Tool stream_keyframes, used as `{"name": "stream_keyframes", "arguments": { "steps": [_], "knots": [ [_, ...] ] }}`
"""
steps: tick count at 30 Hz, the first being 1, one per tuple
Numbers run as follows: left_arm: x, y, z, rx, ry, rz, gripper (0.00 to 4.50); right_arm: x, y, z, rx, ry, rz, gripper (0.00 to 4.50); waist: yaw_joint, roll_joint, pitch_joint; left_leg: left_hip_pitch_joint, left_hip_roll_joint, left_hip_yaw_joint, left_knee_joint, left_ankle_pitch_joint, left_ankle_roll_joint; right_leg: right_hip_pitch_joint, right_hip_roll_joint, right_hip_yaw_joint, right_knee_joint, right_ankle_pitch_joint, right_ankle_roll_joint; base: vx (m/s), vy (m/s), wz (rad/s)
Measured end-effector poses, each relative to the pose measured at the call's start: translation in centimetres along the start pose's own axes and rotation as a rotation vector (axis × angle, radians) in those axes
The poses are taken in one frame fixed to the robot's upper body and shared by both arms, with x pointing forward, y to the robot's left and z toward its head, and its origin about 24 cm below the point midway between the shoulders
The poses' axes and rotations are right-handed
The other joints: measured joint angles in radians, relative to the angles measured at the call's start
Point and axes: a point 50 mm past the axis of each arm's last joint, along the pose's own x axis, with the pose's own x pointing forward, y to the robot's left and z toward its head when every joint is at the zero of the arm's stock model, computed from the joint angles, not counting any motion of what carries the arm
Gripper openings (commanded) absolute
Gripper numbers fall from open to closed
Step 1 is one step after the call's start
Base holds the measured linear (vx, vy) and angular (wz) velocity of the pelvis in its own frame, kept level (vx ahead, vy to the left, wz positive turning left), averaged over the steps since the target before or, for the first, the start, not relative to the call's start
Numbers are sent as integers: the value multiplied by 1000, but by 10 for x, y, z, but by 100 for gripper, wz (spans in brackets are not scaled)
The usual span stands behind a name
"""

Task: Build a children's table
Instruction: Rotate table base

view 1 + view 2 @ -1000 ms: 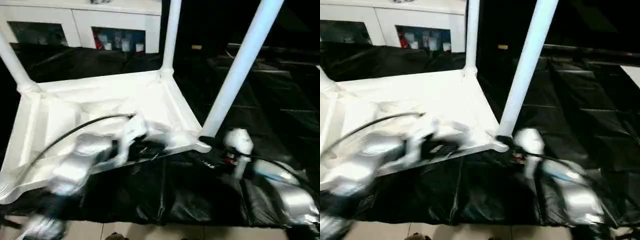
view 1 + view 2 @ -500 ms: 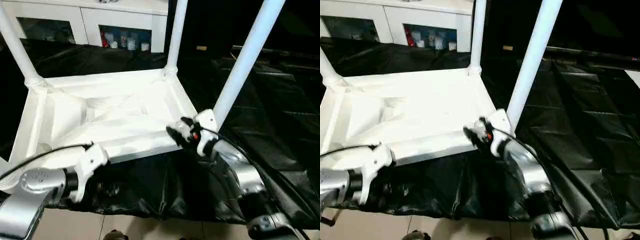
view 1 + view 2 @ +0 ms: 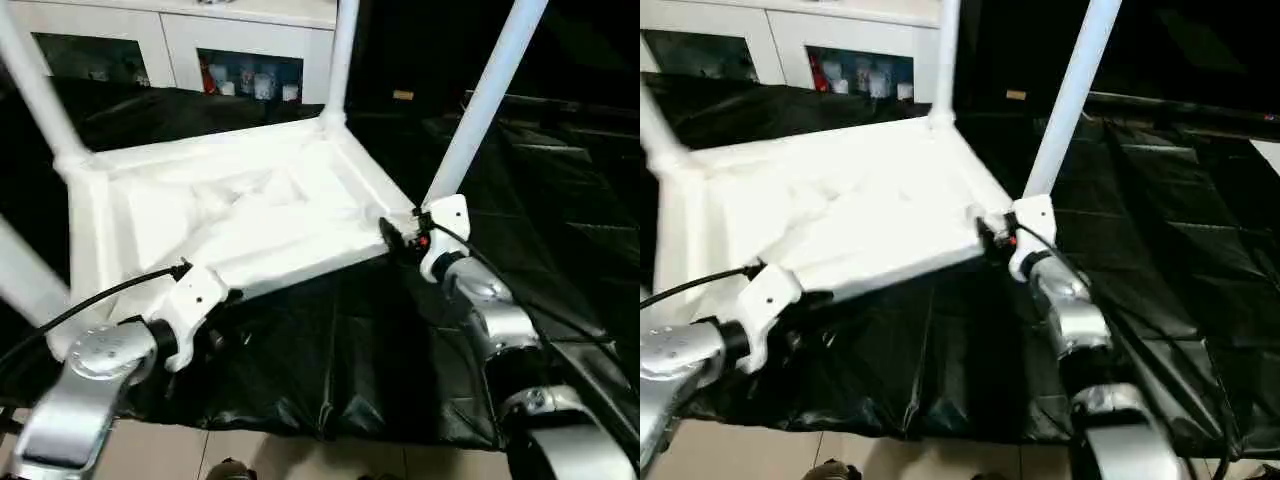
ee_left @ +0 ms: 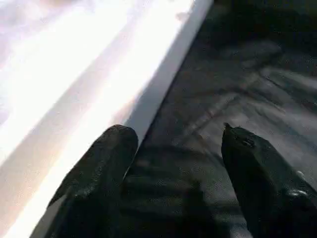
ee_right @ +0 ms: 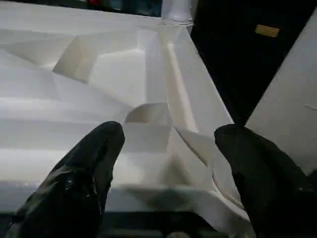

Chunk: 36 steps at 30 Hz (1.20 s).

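The children's table stands upside down on a black sheet, its white tabletop [image 3: 250, 210] showing the ribbed underside. Tubular legs rise from the corners: far left [image 3: 35, 85], far right [image 3: 342, 55], near right [image 3: 485, 100], and a blurred one at the near left [image 3: 22, 280]. My right gripper [image 3: 396, 238] is at the near right corner, fingers open, with the corner between its fingertips [image 5: 171, 133]. My left gripper [image 3: 222, 315] sits at the near rim, open; one finger [image 4: 106, 163] lies against the rim's edge.
The black sheet [image 3: 340, 360] covers the ground around the table, wrinkled in front. A white cabinet with glass-fronted compartments [image 3: 180, 40] stands behind. Pale floor tiles [image 3: 250, 460] show at the near edge. A black cable [image 3: 90, 300] runs along my left forearm.
The right gripper has moved up to the near right corner, and the left gripper has come in to the near rim. The tabletop has turned and shifted, bringing a near left leg into view.
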Motion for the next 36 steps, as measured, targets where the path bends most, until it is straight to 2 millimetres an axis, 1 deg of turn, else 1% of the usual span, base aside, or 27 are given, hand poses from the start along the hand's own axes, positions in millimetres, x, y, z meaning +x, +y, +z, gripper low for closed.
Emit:
{"name": "stream_keyframes", "arguments": {
  "steps": [2, 3, 4, 7, 8, 10, 14, 17, 19, 21, 23, 26, 28, 30, 31, 33, 36],
  "knots": [
    [-4, 5, -1, -7, -19, 73, 360, 0, -3, 0, 1, -3, -13, 367, -1, 0, 0, 0, 0, 0, 1, 0, 0, 0, 0, 0, 1, 0, 0, 0, 0, 0],
    [-7, 7, -3, -9, -30, 106, 371, 0, -3, -1, 2, -3, -16, 367, -2, 0, 0, 0, 0, -1, 1, 0, 0, 0, 0, 0, 1, 0, 0, 0, 0, 0],
    [-10, 7, -7, -17, -34, 134, 392, 0, -4, -2, 3, -4, -17, 367, -3, -1, 0, 1, 0, -1, 1, 0, 0, 1, 0, 0, 1, 0, 0, 0, 0, 0],
    [-18, -1, -21, -88, -38, 207, 404, -1, -2, -3, -2, -13, -11, 367, -4, -1, 0, -1, 1, -1, 3, 0, 0, 0, 0, 1, 1, 0, 0, 0, 0, 0],
    [-19, -4, -22, -104, -59, 234, 415, -3, -1, -6, 1, -9, -7, 367, -3, -4, -1, -2, 2, -1, 4, 0, 0, 0, 0, 0, 1, -1, 1, 0, 0, 0],
    [-26, -7, -26, -131, -85, 289, 435, -4, 6, -8, 5, -19, 29, 367, -4, -5, 0, -3, 2, -2, 4, 0, 0, -1, 0, 0, 0, -1, 1, 0, 0, 0],
    [-41, -18, -30, -230, -183, 331, 448, -14, 18, -15, 5, -29, 110, 367, -3, -7, 1, -3, 3, -2, 4, 0, 0, -1, 0, 0, 0, -2, 3, 0, 0, 0],
    [-60, -33, -32, -345, -288, 260, 448, -24, 32, -21, -10, -38, 225, 367, -4, -10, 1, -3, 4, -2, 4, 0, 0, -1, 1, 0, 0, -4, 6, 0, 0, 0],
    [-72, -39, -38, -370, -292, 191, 448, -29, 37, -25, -20, -29, 275, 367, -4, -9, 3, -3, 4, -2, 3, -1, 0, -2, 1, 0, -1, -5, 7, 0, 0, 0],
    [-82, -41, -42, -362, -279, 136, 448, -30, 38, -24, -26, -35, 297, 367, -4, -9, 6, -3, 4, -3, 2, -1, 0, -2, 2, 0, -1, -7, 11, 0, 0, 0],
    [-95, -37, -46, -365, -285, 110, 448, -33, 36, -20, -33, -45, 309, 367, -4, -7, 7, -3, 4, -4, 2, -1, 0, -1, 2, 1, -1, -7, 11, 0, 0, 0],
    [-118, -19, -53, -339, -266, 110, 448, -37, 34, -22, -31, -36, 320, 367, -4, -7, 8, -2, 4, -9, 2, -1, 0, 0, 4, 1, -1, -8, 12, 0, 0, 0],
    [-135, -7, -58, -328, -245, 122, 448, -39, 31, -24, -31, -21, 321, 367, -9, -6, 9, -2, 3, -14, 2, -1, 0, 0, 5, 2, -1, -8, 12, 0, 0, 0],
    [-150, 1, -61, -329, -228, 117, 448, -41, 29, -27, -32, -7, 317, 367, -13, -6, 9, -2, 3, -15, 1, -1, 0, 0, 5, 1, 0, -7, 12, 0, 0, 0],
    [-161, 8, -60, -317, -220, 124, 448, -43, 27, -30, -31, 5, 313, 367, -15, -7, 10, -2, 3, -18, 1, -1, 0, 1, 6, 2, 0, -7, 11, 0, 0, 0],
    [-174, 15, -58, -321, -218, 127, 448, -46, 24, -34, -33, 24, 305, 367, -15, -7, 10, -2, 2, -19, 1, -1, 0, 1, 6, 2, 0, -7, 11, 0, 0, 0],
    [-196, 30, -55, -329, -184, 133, 448, -47, 20, -35, -57, 49, 294, 367, -15, -9, 10, -1, 2, -22, 1, -1, 0, 2, 9, 2, -1, -6, 9, 0, 0, 0]
  ]
}}
